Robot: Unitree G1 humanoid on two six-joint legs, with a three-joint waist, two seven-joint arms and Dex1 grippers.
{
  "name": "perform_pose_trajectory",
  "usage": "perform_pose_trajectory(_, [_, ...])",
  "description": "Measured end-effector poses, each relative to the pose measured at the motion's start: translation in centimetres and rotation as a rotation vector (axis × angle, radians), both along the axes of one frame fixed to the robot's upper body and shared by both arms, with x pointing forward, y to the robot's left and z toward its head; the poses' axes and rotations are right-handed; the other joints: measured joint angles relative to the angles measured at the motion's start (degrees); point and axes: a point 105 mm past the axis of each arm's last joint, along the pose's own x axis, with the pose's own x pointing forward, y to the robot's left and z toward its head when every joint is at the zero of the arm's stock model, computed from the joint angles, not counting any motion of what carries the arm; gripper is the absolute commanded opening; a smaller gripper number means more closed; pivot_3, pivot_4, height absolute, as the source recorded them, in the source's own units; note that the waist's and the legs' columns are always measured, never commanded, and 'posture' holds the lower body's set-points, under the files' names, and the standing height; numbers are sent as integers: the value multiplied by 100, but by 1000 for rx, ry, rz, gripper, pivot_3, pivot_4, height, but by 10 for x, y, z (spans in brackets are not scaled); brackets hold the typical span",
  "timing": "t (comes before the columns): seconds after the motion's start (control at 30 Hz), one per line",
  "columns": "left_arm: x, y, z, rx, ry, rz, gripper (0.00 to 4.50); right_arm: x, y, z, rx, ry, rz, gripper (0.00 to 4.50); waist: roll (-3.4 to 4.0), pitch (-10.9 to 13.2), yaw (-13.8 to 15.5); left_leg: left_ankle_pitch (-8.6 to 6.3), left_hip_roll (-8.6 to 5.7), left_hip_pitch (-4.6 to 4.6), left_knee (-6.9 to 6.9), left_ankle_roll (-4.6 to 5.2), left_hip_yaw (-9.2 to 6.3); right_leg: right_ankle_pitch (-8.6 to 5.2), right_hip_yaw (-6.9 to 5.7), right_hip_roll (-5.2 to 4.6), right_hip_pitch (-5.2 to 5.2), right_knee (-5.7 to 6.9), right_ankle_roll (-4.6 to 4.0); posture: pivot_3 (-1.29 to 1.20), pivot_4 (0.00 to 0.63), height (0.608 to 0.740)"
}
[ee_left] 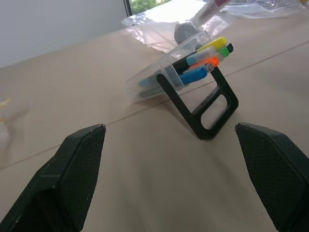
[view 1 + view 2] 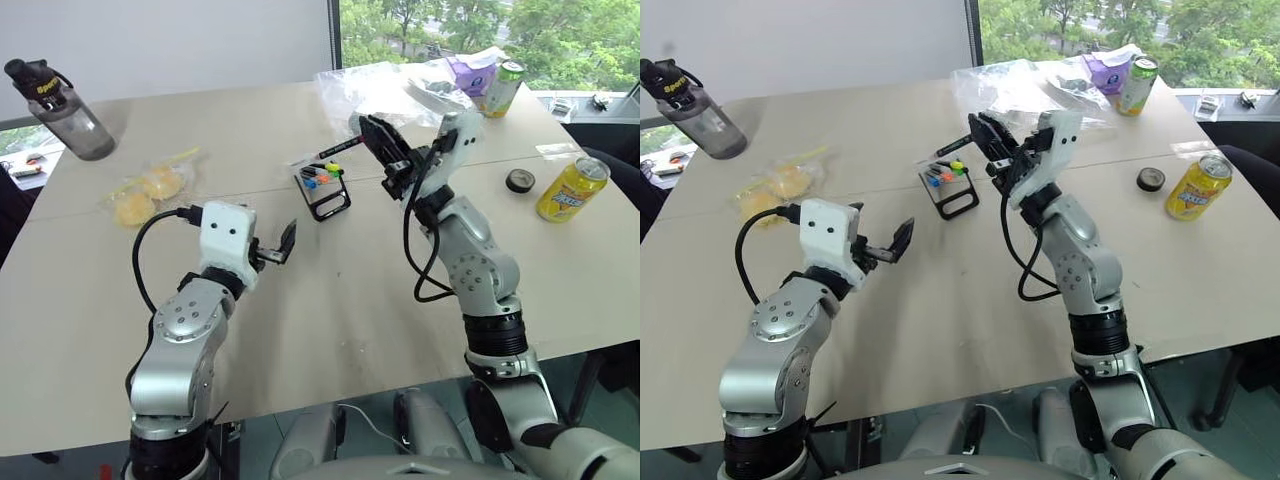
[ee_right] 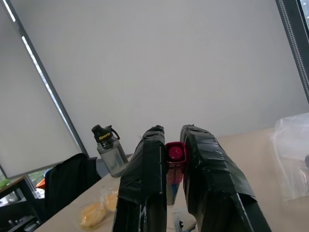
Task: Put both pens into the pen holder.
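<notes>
Now right gripper clamps magenta-capped pen, at 2 o'clock above pen holder mid-table. Left gripper spread wide, empty, at holder's 7 o'clock. Risk: pen tip misses slot, tips holder.

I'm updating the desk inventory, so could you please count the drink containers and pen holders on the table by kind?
Metal drink cans, yellow can and green-and-white can: 2
Translucent grey water bottle with black lid: 1
Black loop-framed pen holder: 1
Total: 4
</notes>
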Motion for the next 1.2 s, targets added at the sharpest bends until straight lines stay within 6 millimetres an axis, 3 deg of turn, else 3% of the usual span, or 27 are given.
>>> perform_pose_trajectory(0.4, [1,-6,5,-12,11,-33,4464,7,11,-17,-88,-33,-76,26,1,1,-4,0,0,0,0,-1,0,0,1,1,0,-1,0,0,150,740])
perform_pose_trajectory(0.77, [-4,-21,0,-74,46,-145,4464,4,16,-18,-126,-73,-72,26,2,1,-9,0,0,0,-1,-2,0,0,2,0,-1,-1,0,0,150,740])
perform_pose_trajectory(1.2, [-8,-22,-5,-72,63,-171,4464,6,19,-26,-136,-76,-89,26,3,2,-7,1,0,0,-2,-2,0,0,2,0,-1,-1,-1,0,150,740])
